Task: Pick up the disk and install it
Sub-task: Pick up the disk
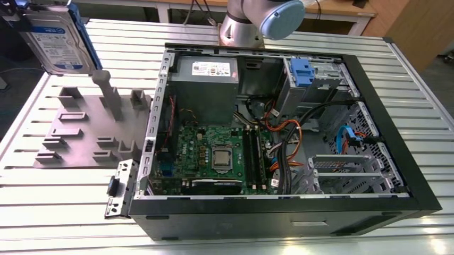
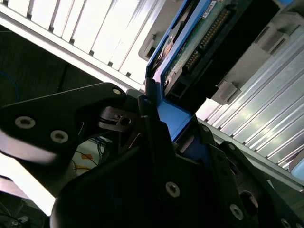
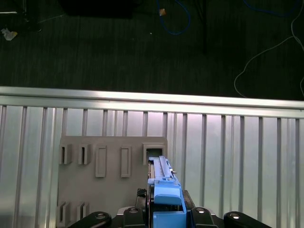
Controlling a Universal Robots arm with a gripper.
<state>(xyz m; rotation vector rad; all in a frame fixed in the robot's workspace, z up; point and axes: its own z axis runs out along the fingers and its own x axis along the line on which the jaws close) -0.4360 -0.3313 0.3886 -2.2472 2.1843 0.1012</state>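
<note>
Exterior view: bright, even overhead light; case [image 1: 248, 218] interior shadowed. First wrist view: glare on table [image 3: 152, 97] edge, floor [image 3: 95, 47] dim. Second wrist view: gripper [image 2: 173, 118] backlit, near-black; table washed out.

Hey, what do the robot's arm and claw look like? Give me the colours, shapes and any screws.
The arm is a round silver-grey metal tube with a pale blue domed cap on its joint. The black claw is built of flat matte linkage plates with rounded ends, joined by pivot pins and dotted with silver screw heads. Its fingers are thin black bars.
</note>
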